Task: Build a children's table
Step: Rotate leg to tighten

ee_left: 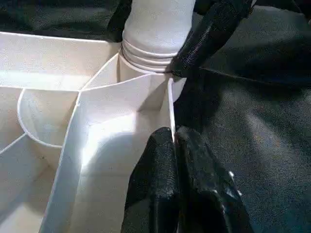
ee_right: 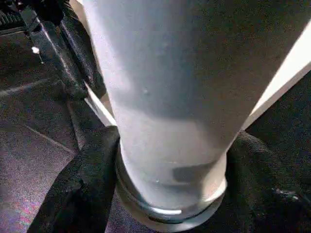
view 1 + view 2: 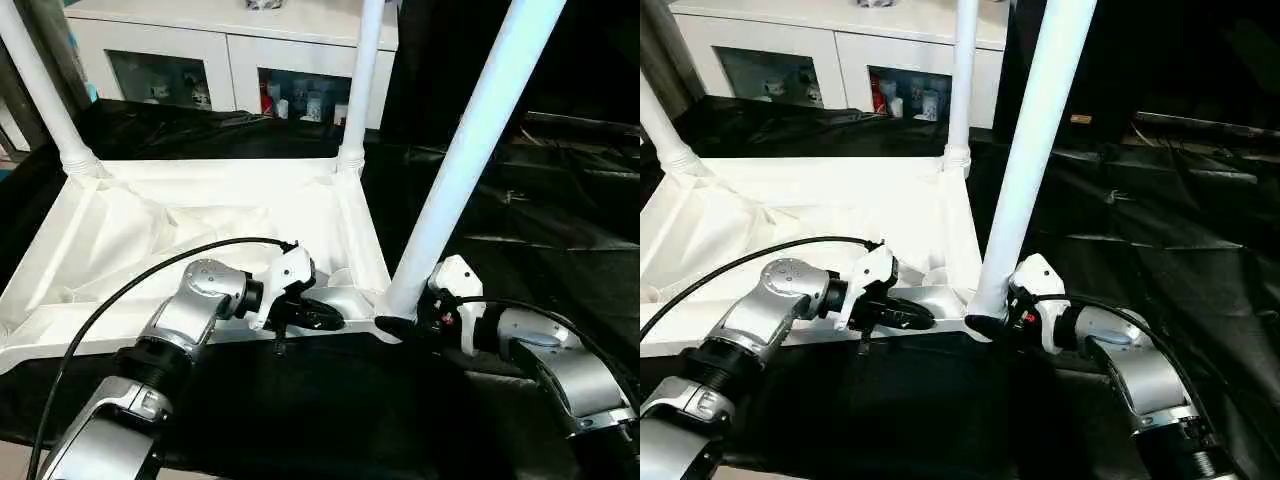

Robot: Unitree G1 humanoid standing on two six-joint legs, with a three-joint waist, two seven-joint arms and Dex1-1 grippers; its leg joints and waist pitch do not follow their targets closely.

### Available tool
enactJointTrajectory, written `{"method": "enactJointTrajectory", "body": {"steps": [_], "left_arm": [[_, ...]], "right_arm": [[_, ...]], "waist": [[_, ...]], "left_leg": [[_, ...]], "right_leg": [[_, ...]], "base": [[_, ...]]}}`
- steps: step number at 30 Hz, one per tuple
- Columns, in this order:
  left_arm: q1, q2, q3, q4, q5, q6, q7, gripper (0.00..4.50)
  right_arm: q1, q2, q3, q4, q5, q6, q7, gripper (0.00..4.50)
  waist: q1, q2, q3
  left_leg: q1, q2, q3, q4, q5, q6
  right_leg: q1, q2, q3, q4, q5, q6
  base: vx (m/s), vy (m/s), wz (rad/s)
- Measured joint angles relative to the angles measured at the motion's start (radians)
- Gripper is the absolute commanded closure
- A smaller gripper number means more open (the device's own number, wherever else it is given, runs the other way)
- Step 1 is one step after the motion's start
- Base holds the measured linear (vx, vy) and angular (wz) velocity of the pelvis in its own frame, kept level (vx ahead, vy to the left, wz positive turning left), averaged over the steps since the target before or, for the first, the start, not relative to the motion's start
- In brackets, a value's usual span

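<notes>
The children's table lies upside down, its white ribbed top point(image 3: 200, 220) on the black cloth. Two legs stand in the far corner sockets point(image 3: 40, 90) point(image 3: 362, 80). A third leg point(image 3: 470, 150) rises tilted from the near right corner socket. My right gripper point(image 3: 400, 322) is closed around that leg's base, with a black finger point(image 2: 82, 184) on each side of the tube. My left gripper point(image 3: 325, 312) is shut on the thin near rim point(image 1: 171, 107) of the top, just beside that socket.
A black-draped table point(image 3: 540, 220) carries the work and stretches away to the right. A white cabinet with glass doors point(image 3: 230, 50) stands behind it. A black cable point(image 3: 120, 290) loops over my left forearm.
</notes>
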Motion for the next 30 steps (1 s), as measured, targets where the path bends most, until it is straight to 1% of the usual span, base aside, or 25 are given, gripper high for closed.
{"method": "enactJointTrajectory", "body": {"steps": [3,5,7,8,10,12,13,16,17,20,23,24,25,26,29,30], "left_arm": [[0.001,0.001,0.001,0.0,0.0,0.001,0.0,4.5],[0.004,0.005,0.002,-0.008,0.0,0.008,0.001,4.5],[0.001,-0.001,0.01,-0.009,0.004,0.019,0.037,4.5],[0.0,-0.007,0.01,-0.009,0.008,0.021,0.055,4.5],[-0.026,-0.068,0.013,0.031,0.047,0.019,0.175,4.5],[-0.055,-0.131,0.01,0.076,0.075,0.019,0.278,4.5],[-0.078,-0.182,0.009,0.113,0.098,0.019,0.365,4.5],[-0.114,-0.276,0.008,0.18,0.122,0.025,0.512,4.5],[-0.12,-0.295,0.006,0.191,0.127,0.026,0.543,4.5],[-0.125,-0.328,0.006,0.206,0.131,0.026,0.59,4.5],[-0.129,-0.336,0.006,0.218,0.141,0.011,0.598,4.5],[-0.129,-0.336,0.006,0.219,0.141,0.007,0.598,4.5],[-0.129,-0.336,0.005,0.221,0.143,0.0,0.598,4.5],[-0.129,-0.333,0.002,0.222,0.147,-0.008,0.596,4.5],[-0.128,-0.311,0.001,0.221,0.147,-0.028,0.574,4.5],[-0.128,-0.303,0.001,0.221,0.14,-0.03,0.563,4.5]], "right_arm": [[0.0,0.005,-0.001,0.004,0.0,-0.001,-0.002,1.75],[0.007,0.03,-0.018,0.004,0.007,0.01,-0.015,1.75],[0.01,0.085,-0.051,0.016,0.025,0.031,-0.081,1.75],[0.01,0.096,-0.063,0.023,0.025,0.033,-0.103,1.75],[-0.006,0.175,-0.12,0.082,0.023,0.026,-0.246,1.75],[-0.024,0.228,-0.161,0.125,0.018,0.011,-0.37,1.75],[-0.045,0.264,-0.196,0.16,0.004,-0.006,-0.467,1.75],[-0.08,0.342,-0.243,0.212,-0.022,-0.036,-0.651,1.75],[-0.089,0.358,-0.254,0.22,-0.029,-0.039,-0.691,1.75],[-0.096,0.377,-0.267,0.231,-0.045,-0.054,-0.747,1.75],[-0.096,0.383,-0.267,0.242,-0.056,-0.08,-0.76,1.75],[-0.096,0.384,-0.269,0.243,-0.055,-0.084,-0.76,1.4],[-0.096,0.388,-0.274,0.245,-0.055,-0.088,-0.759,1.19],[-0.096,0.389,-0.275,0.245,-0.054,-0.088,-0.757,1.05],[-0.093,0.374,-0.269,0.24,-0.041,-0.089,-0.7,0.96],[-0.091,0.364,-0.263,0.238,-0.038,-0.089,-0.676,0.72]], "waist": [[0.0,0.0,0.0],[-0.001,-0.002,0.0],[-0.006,-0.003,0.001],[-0.008,-0.003,0.0],[-0.011,-0.005,0.0],[-0.01,-0.006,0.0],[-0.009,-0.006,0.0],[-0.004,-0.005,-0.001],[-0.003,-0.005,-0.001],[0.0,-0.005,-0.001],[0.001,-0.003,-0.002],[0.001,-0.003,-0.002],[0.001,-0.003,-0.002],[0.001,-0.003,-0.002],[-0.005,-0.003,-0.002],[-0.007,-0.003,-0.002]], "left_leg": [[0.0,0.0,0.0,0.001,0.0,0.0],[0.0,0.0,0.0,0.001,0.0,0.0],[0.001,0.001,0.0,0.003,0.0,0.0],[0.001,0.001,0.0,0.004,0.0,0.0],[0.001,0.0,0.0,0.006,0.0,0.0],[0.001,-0.001,0.0,0.007,0.0,0.0],[0.001,-0.001,0.0,0.007,0.0,0.0],[0.001,-0.001,0.0,0.006,0.0,0.0],[0.001,-0.001,0.0,0.006,0.0,0.0],[0.001,-0.001,0.0,0.005,0.0,0.0],[0.0,-0.001,0.0,0.005,0.0,0.0],[0.0,-0.001,0.0,0.006,0.0,0.0],[0.0,-0.001,0.0,0.006,0.0,0.0],[-0.001,-0.001,0.0,0.005,0.0,0.0],[0.0,-0.001,0.0,0.005,0.0,0.0],[0.0,-0.001,0.0,0.005,0.0,0.0]], "right_leg": [[0.0,0.0,0.0,0.0,0.0,0.0],[0.0,0.0,0.0,0.001,0.0,0.0],[0.0,0.0,0.0,0.003,0.0,0.0],[0.0,0.0,0.0,0.003,0.0,-0.001],[0.001,0.0,0.001,0.003,0.001,-0.002],[0.002,-0.001,0.002,0.003,0.001,-0.002],[0.002,-0.001,0.002,0.003,0.001,-0.002],[0.003,-0.001,0.002,0.002,0.001,-0.001],[0.003,-0.001,0.002,0.002,0.001,-0.001],[0.003,-0.001,0.001,0.002,0.001,-0.001],[0.003,-0.001,0.002,0.001,0.001,-0.001],[0.003,-0.001,0.002,0.001,0.001,-0.001],[0.003,-0.001,0.002,0.001,0.001,-0.001],[0.003,-0.001,0.001,0.001,0.001,-0.001],[0.002,-0.001,0.001,0.001,0.001,-0.001],[0.002,-0.001,0.001,0.001,0.002,-0.001]], "base": [[0.0,0.0,0.0],[0.0,0.0,0.0],[0.0,0.0,0.0],[0.0,0.0,0.0],[0.0,0.0,0.0],[0.0,0.0,0.0],[0.0,0.0,0.0],[0.0,0.0,0.0],[0.0,0.0,0.0],[0.0,0.0,0.0],[0.0,0.0,0.0],[0.0,0.0,0.0],[0.0,0.0,0.0],[0.0,0.0,0.0],[0.0,0.0,0.0],[0.0,0.0,0.0]]}}
